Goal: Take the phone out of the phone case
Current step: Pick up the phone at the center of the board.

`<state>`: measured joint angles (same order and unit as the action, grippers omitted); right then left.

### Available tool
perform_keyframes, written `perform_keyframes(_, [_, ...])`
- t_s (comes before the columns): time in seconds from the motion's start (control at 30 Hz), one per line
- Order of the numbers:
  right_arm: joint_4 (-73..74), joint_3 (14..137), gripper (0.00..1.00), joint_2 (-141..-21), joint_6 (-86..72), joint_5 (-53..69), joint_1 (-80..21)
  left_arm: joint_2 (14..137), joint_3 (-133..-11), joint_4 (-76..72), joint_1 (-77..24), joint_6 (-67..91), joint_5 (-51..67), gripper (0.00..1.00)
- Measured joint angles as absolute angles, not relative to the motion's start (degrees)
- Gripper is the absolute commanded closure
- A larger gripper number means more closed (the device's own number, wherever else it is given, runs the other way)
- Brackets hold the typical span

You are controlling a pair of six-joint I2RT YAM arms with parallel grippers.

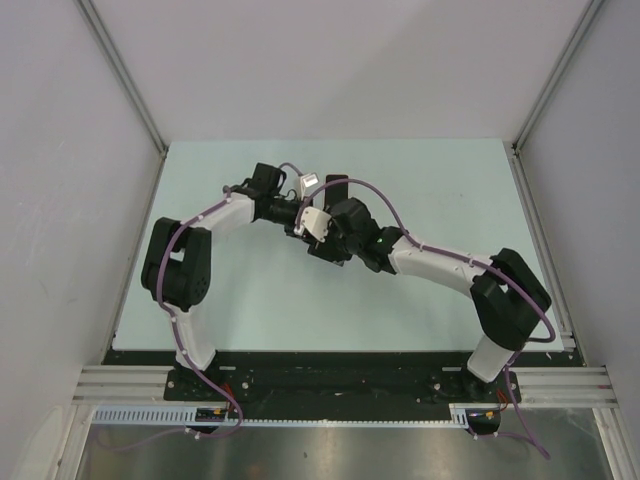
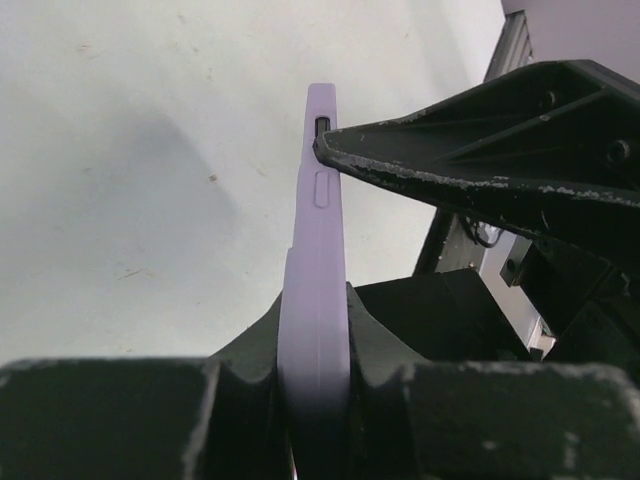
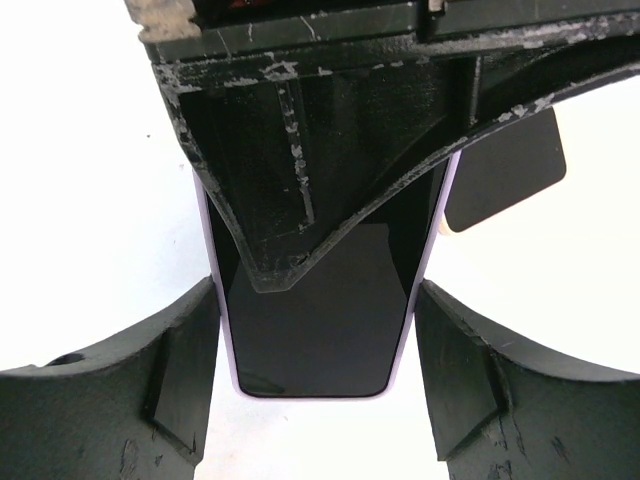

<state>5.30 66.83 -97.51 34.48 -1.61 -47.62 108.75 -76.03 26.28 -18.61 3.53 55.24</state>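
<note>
Looking at where the two arms meet over the middle of the table, the job seems to me to be at the gripping stage, with nothing separated yet. The phone case, a pale purple one, is held on edge, and from the shadow under it, it looks raised off the surface. The left claw is pinching it flat, one finger on the front and one on the back. From the left wrist the case shows edge-on, rising out from between those fingers with its side button facing the camera.

The right claw comes in from the other side and straddles the width of the case. Its fingertips meet the two long edges, so I take it to be pinching the case across its width, though I can't say how hard it presses. One of its fingers reaches the case's edge near the end away from the left claw.

The phone is not out. Its black screen sits flush inside the purple rim, which runs unbroken round the end and both sides that I can see. No corner looks lifted, though the far end is hidden behind the left claw.

So both holds are made. What comes next is the handover: the right claw opening and moving away, and the left claw keeping the phone in its case.
</note>
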Motion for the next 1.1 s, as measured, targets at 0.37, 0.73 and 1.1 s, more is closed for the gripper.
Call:
perform_keyframes(0.37, [13.45,66.43,0.36,-81.6,36.45,7.75,-41.91,102.15,-76.23,28.08,-18.61,1.74,52.12,1.0])
perform_keyframes(0.73, [17.58,66.5,0.33,-74.85,34.11,16.05,-35.09,98.0,-76.03,29.17,-17.76,-0.03,50.22,1.0])
perform_keyframes(1.1, [18.02,66.5,0.34,-71.96,24.4,30.96,-21.5,93.32,-79.15,27.4,-17.76,1.43,54.61,1.0])
